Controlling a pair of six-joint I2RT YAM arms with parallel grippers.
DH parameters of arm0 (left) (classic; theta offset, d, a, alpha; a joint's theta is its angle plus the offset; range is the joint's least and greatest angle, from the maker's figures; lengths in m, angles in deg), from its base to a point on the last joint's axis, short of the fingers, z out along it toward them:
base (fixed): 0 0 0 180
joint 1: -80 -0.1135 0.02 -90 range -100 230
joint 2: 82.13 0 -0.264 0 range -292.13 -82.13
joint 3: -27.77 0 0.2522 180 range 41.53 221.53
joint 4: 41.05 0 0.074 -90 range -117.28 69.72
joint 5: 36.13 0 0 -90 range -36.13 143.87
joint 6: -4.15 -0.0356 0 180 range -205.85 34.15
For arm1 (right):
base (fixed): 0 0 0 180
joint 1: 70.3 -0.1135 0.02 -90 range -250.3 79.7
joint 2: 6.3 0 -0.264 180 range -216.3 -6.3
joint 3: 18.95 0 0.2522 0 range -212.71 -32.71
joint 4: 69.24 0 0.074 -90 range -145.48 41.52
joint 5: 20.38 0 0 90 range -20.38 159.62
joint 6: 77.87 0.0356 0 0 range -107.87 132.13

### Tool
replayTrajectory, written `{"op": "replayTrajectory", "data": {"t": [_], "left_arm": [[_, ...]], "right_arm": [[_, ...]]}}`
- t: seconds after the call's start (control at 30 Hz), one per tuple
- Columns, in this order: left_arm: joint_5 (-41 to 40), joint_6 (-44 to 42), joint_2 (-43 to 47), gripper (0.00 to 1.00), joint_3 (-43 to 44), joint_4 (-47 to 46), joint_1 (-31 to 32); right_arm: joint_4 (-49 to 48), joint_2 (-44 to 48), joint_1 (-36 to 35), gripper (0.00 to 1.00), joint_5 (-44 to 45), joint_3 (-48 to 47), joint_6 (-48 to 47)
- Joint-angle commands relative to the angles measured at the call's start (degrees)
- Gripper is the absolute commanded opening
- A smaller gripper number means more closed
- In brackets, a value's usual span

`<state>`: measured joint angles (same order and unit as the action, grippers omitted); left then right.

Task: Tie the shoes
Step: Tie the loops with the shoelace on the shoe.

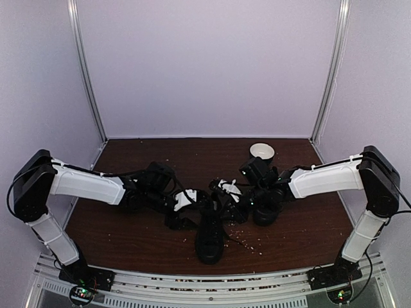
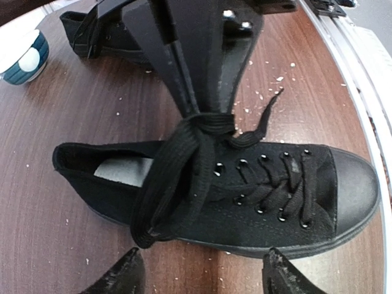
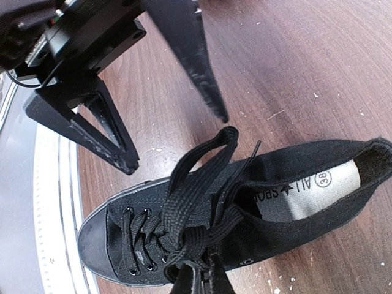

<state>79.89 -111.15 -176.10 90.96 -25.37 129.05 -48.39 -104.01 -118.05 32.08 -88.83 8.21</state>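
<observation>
One black sneaker [image 2: 269, 190] lies on its sole at the table's middle, toe toward the near edge [image 1: 210, 239]. My right gripper [image 3: 205, 278] is shut on the lace knot over the tongue [image 2: 205, 116]. A long lace loop [image 3: 199, 162] runs from that knot and drapes over the shoe's side [image 2: 150, 214]. My left gripper [image 2: 206, 277] is open beside the shoe, just short of the loop, with nothing between its fingers [image 3: 119, 144]. The second black sneaker [image 2: 101, 30] [image 1: 266, 210] lies behind the right gripper.
A white bowl with a blue band [image 2: 24, 58] stands on the brown table beyond the shoes, and appears as a white cup [image 1: 261, 151] at the back right. Pale crumbs are scattered near the front edge [image 1: 247, 244]. A metal rail [image 2: 361, 55] borders the table.
</observation>
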Motion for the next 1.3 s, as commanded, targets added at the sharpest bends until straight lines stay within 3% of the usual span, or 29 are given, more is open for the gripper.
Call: {"op": "replayTrajectory", "data": {"t": [0.0,0.2,0.3,0.37,0.53,0.57,1.27], "left_arm": [[-1.85,-0.45,-2.22,0.70,3.18,-2.22,-0.54],[-2.72,-2.05,-6.37,0.73,6.97,-3.09,-0.93],[-1.23,-3.21,-7.50,0.69,8.76,-1.73,-0.98],[0.61,-3.64,-7.62,0.57,9.10,-1.21,-0.98],[1.72,-3.98,-7.41,0.05,8.94,-0.28,-0.98],[1.95,-3.83,-7.18,0.00,8.58,-0.32,-1.01],[-4.53,2.16,-5.08,0.00,-0.02,-5.95,-1.51]], "right_arm": [[0.73,-0.54,0.22,0.00,-1.16,-1.54,-0.82],[0.97,-0.86,0.20,0.00,-1.64,-1.83,-0.96],[1.22,-1.08,0.18,0.00,-1.75,-2.05,-1.08],[1.32,-1.21,0.18,0.00,-1.73,-2.15,-1.15],[2.50,-1.75,0.19,0.00,-1.71,-2.85,-1.45],[2.99,-1.93,0.20,0.00,-1.48,-3.13,-1.52],[4.39,1.45,1.51,0.06,1.92,-2.20,1.40]]}}
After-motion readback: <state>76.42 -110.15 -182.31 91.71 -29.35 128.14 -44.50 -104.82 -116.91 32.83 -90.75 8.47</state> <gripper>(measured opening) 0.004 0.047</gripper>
